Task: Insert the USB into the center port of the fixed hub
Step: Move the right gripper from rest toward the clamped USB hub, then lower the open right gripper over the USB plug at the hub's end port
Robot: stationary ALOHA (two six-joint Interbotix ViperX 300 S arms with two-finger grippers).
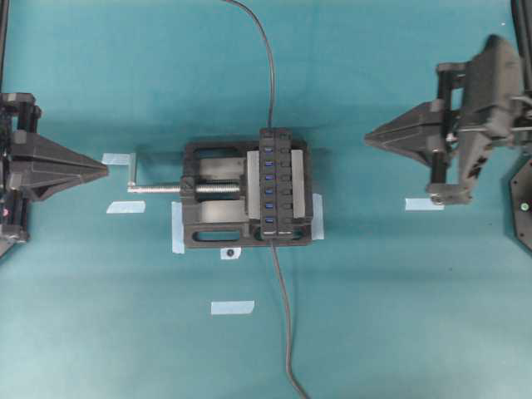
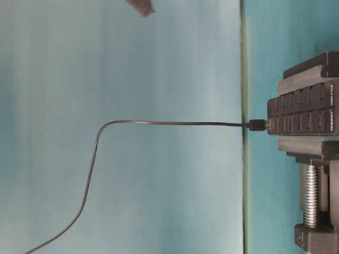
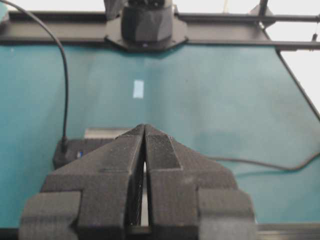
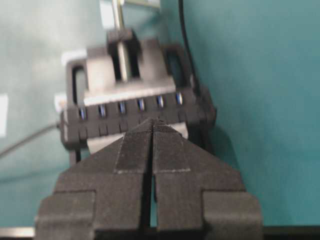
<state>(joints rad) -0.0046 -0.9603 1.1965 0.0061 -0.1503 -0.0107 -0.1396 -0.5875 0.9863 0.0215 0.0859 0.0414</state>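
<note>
Black fixed hub [image 1: 277, 184], blue slots, vise-clamped

view: rotated sideways | fixed hub [image 2: 307, 114]: clamped in vise [image 2: 318, 153], rows of slots and buttons facing camera | cable [image 2: 159, 123]: thin black, plugged by a small black connector [image 2: 258, 125] into hub's end, runs straight then curves away | vise screw [image 2: 310, 196]: silver, threaded | worktop [image 2: 286, 42]: teal

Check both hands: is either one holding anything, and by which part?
Nothing is held. The left hand and right hand are both shut on nothing, apart from the fixed hub and its cables.
</note>
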